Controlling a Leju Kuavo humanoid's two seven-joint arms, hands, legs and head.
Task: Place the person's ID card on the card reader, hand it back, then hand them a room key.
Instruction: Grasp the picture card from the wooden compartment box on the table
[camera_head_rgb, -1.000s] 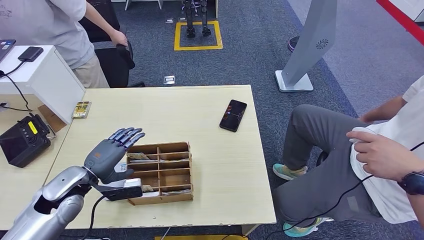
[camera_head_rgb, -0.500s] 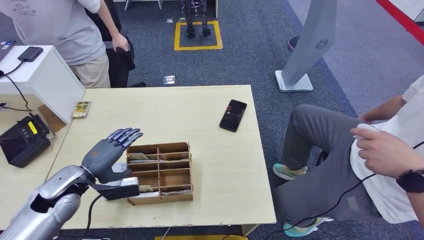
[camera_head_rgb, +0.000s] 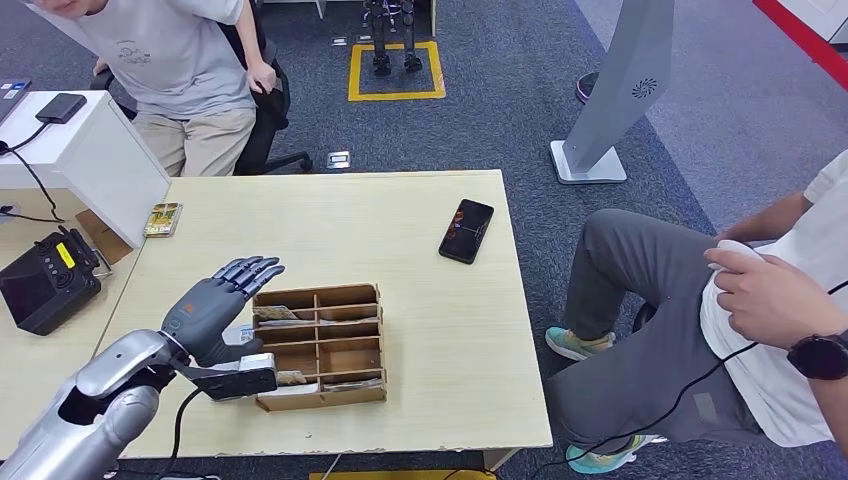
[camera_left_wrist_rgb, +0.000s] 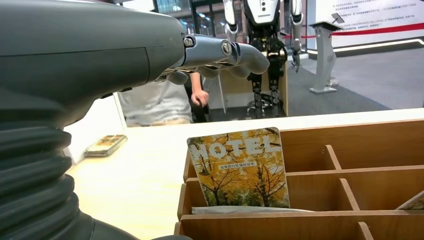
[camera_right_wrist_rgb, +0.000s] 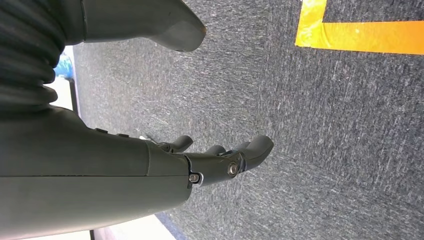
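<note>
Beside the wooden compartment tray (camera_head_rgb: 322, 345), at its left edge, the left hand (camera_head_rgb: 215, 312) hovers over the table (camera_head_rgb: 330, 225) with fingers (camera_head_rgb: 250, 268) stretched out flat and apart, holding nothing. Thumb sits low, near the tray's near-left corner. Room key card (camera_left_wrist_rgb: 240, 167) printed HOTEL with yellow trees stands upright in a tray slot just ahead of the hand, below the fingertips, not touched; from the head view it shows as a thin edge (camera_head_rgb: 272, 313) in the left column. More cards lie in other slots, detail too small to tell. Black phone (camera_head_rgb: 466, 231) lies flat on the table well beyond the tray, off to the hand's right. Small printed card or packet (camera_head_rgb: 163, 218) lies at the table's far-left edge, well ahead of the hand.

Right hand (camera_right_wrist_rgb: 150, 160) hangs over grey carpet (camera_right_wrist_rgb: 320, 125), fingers loosely curled, nothing in it. Seated person (camera_head_rgb: 740, 320) at right, hand (camera_head_rgb: 760, 295) against own shirt. Another person (camera_head_rgb: 180, 70) sits past the table's far-left corner.
</note>
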